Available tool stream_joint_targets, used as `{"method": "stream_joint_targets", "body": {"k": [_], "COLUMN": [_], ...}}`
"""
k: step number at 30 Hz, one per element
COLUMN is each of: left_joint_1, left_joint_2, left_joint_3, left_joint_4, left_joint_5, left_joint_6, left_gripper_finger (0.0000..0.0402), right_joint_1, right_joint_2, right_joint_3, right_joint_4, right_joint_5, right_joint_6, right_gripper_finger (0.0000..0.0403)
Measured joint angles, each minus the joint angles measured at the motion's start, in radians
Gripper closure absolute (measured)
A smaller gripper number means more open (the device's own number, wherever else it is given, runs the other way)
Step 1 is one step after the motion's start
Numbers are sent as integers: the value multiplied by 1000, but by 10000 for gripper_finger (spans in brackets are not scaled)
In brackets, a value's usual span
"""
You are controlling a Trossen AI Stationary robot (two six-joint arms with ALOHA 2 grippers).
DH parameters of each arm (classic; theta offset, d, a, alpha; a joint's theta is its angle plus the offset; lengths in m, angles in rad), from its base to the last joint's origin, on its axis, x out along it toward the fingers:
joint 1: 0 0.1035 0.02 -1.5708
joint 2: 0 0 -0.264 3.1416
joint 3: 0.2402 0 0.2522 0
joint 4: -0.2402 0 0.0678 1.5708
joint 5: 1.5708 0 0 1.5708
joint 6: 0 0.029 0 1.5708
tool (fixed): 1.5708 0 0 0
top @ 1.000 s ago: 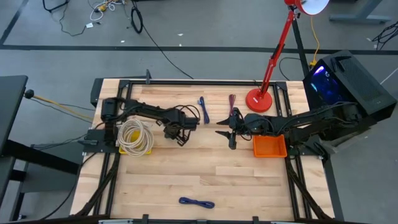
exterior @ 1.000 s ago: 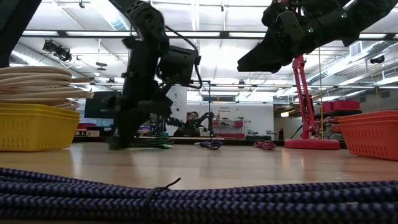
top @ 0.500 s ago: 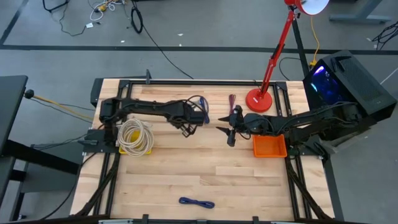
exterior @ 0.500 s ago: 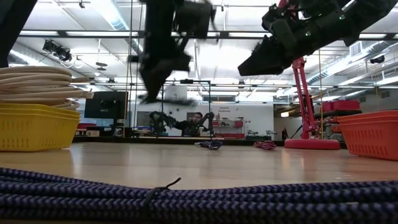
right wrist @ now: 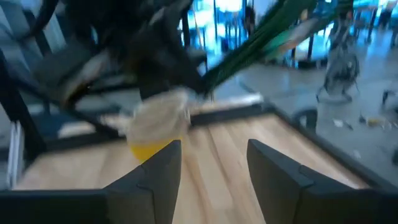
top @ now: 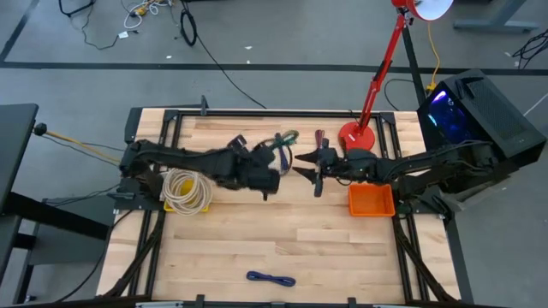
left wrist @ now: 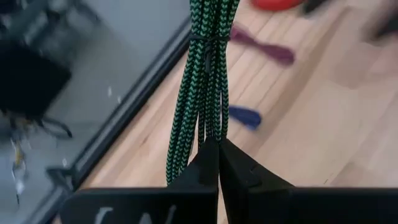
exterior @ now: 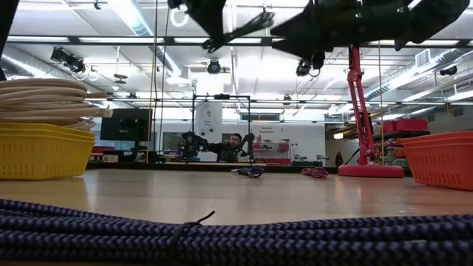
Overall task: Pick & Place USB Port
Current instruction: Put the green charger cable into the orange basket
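Left pincer is pressed together on a bundled green cable, pinching it near one end so the bundle sticks out past the fingertips, lifted clear of the desk over its middle toward the far edge; from my left wrist camera I see the fingers closed on the green cable, with a blue cable and a purple cable lying on the wood beneath. Right pincer sits just beside it, fingers spread and holding nothing, pointing at the left one across a small gap; in the right wrist camera both fingers stand apart and the green cable crosses ahead of them. From above I see a yellow basket of coiled cream rope near the left edge, an orange bin at the right edge, a red lamp at the far right corner, and another blue cable near the front edge
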Motion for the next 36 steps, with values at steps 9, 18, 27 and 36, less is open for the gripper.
{"method": "stream_joint_targets", "body": {"k": [9, 18, 27, 36], "left_joint_1": [-111, -124, -123, -119], "left_joint_2": [2, 11, 11, 51], "left_joint_3": [-2, -2, -2, -13], "left_joint_4": [122, 170, 229, 366], "left_joint_5": [-139, -156, -156, -95], "left_joint_6": [38, 72, 102, 212], "left_gripper_finger": [401, 401, 401, 401], "right_joint_1": [-1, 10, 29, 28], "right_joint_2": [0, 0, 0, 0], "right_joint_3": [0, 0, 0, 1], "right_joint_4": [143, 278, 345, 372], "right_joint_5": [10, -112, -116, -70], "right_joint_6": [2, 25, -4, -46], "right_gripper_finger": [218, 218, 218, 251]}}
